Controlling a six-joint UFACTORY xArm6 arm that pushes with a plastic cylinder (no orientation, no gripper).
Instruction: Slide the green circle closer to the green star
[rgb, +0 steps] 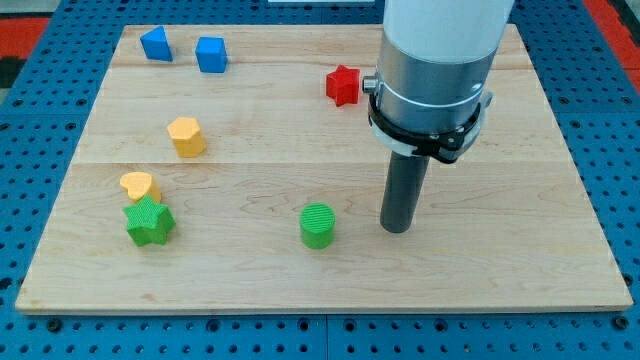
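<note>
On the wooden board (300, 150), toward the view's bottom, you can see the green circle (318, 225) standing a little below centre. Your rod ends with my tip (397, 229) resting on the board just to the view's right of that circle, close but apart. You have no hand here to open or close, only the rod, and it holds nothing. Well off to the view's left sits the green star (149, 222), touching the yellow heart (139, 186) above it. Higher up you find a yellow hexagon (186, 136), a red star (342, 85), a blue cube (211, 54) and a blue triangle (155, 44).
</note>
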